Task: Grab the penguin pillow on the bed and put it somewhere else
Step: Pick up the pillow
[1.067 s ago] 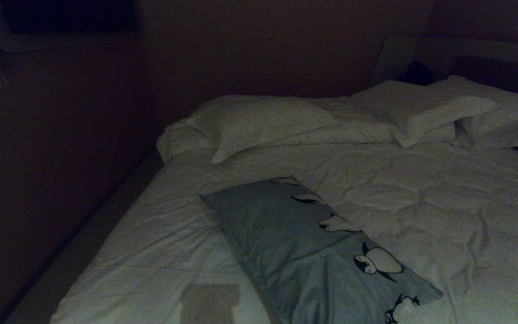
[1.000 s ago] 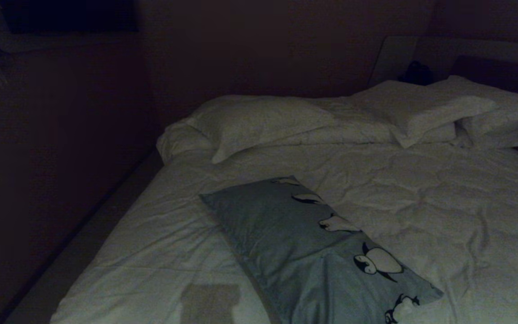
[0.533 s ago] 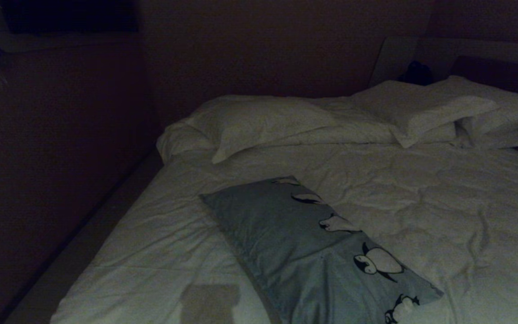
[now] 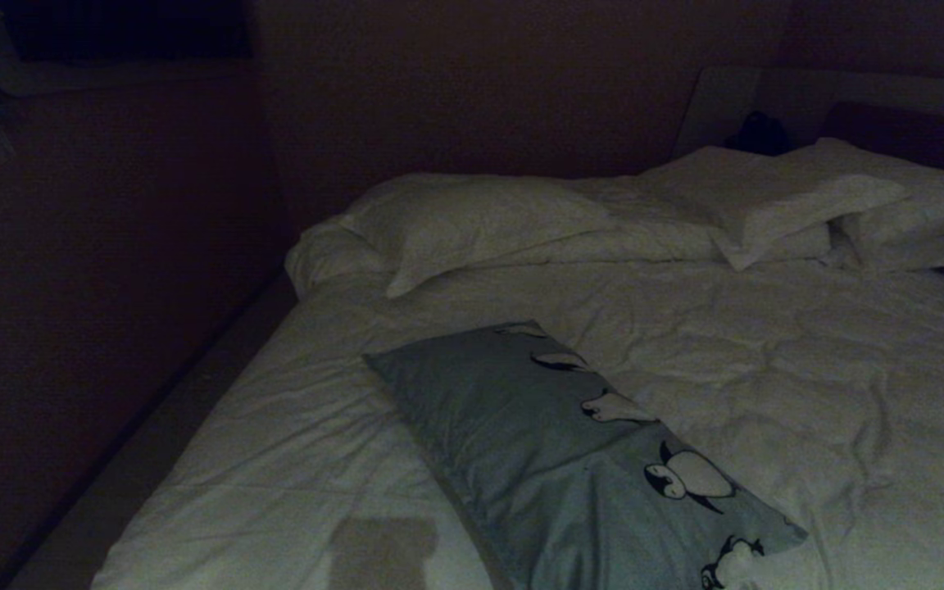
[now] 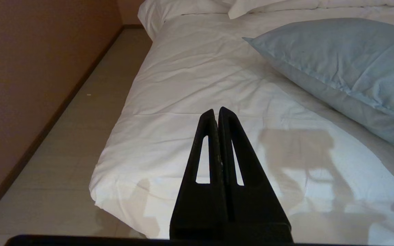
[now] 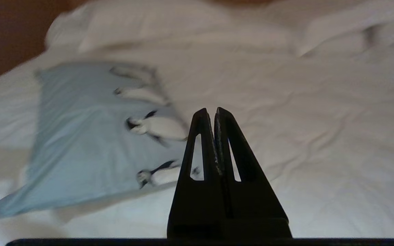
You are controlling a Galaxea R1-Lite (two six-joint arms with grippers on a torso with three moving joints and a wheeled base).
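Right hand: your right hand (image 6: pixel 210 111) has its fingers pressed together with nothing between them, hanging over the near part of the bed (image 6: pixel 320 136), not touching anything.
Left hand: your left hand (image 5: pixel 216 111) is pinched closed and empty too, off by the bed's near left corner.
Penguin pillow vs hands: the penguin pillow (image 4: pixel 554 459) lies flat on the duvet, just ahead of the right hand and to its left; from the left hand it's off to the right and further up the bed.
Which way it runs: long axis goes diagonally, far end aimed at the white pillows (image 4: pixel 472 221) by the headboard, near end toward the bed's near edge. The penguins line its right-hand long edge.
Hard to see: the head view is really dark and cuts off the pillow's near end, with no arm in it. The right wrist view is smeared.
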